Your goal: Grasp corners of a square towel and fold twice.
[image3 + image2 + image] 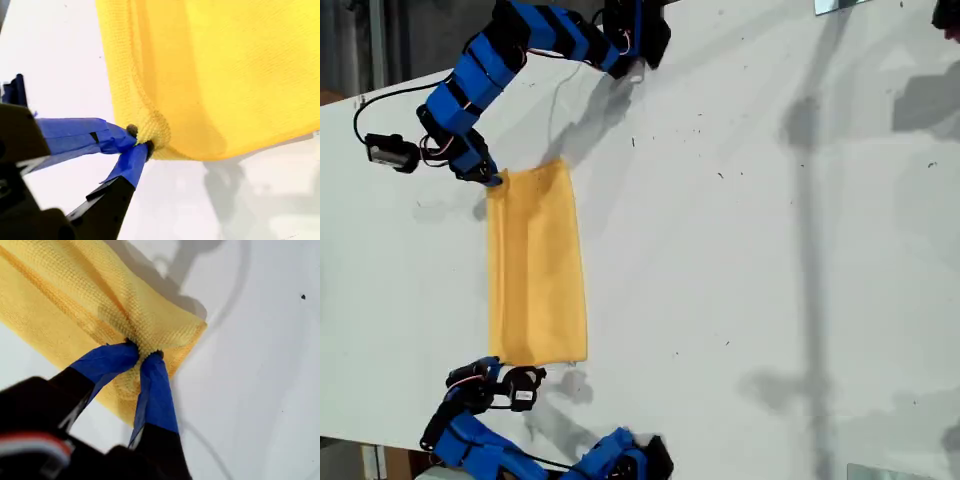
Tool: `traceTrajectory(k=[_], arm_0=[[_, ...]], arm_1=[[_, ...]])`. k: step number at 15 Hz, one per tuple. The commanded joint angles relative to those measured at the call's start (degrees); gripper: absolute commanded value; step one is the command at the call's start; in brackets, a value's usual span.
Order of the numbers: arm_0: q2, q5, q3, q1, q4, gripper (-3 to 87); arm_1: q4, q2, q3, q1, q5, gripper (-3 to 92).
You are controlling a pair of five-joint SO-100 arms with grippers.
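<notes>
At the jaw tips, first wrist view: my first gripper (142,352) is pinched on a bunched fold of the towel (75,300), just in from a rounded corner (197,330). Blue tape (155,390) wraps both fingers. The cloth puckers where the tips bite. The towel lies doubled here, one layer over another, and runs out of frame. A red and white patch (30,445) on the gripper body is too blurred to make out.

Second wrist view: my second gripper (140,140) is clamped on another corner (152,132), the hem squeezed between the taped tips. The towel (225,75) spreads away from the jaws and is cut off by the frame. A shadow lies on the table (60,60) under its near edge.

Exterior view: the towel (535,265) lies on the white table (740,250) as a long folded strip, towards that view's left. One blue arm (470,85) meets the strip's upper end and another arm (480,440) meets its lower end, each at the corner on that view's left. The wrist views do not settle which arm is first. The lower arm is partly cut off by the frame edge.
</notes>
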Motion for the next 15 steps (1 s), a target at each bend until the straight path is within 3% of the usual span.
traceTrajectory(k=[1, 6, 15], arm_0=[[10.5, -4.0, 7.8, 5.3, 2.2, -1.3], [19.3, -10.8, 25.5, 17.1, -4.2, -1.3], [19.8, -11.3, 34.3, 16.8, -11.2, -1.2]], arm_1=[[4.7, 10.0, 2.5, -1.9, 0.1, -0.1], [3.7, 17.4, 17.6, -8.3, 2.3, -0.1], [-3.3, 9.1, 25.1, -12.2, 4.4, 0.1]])
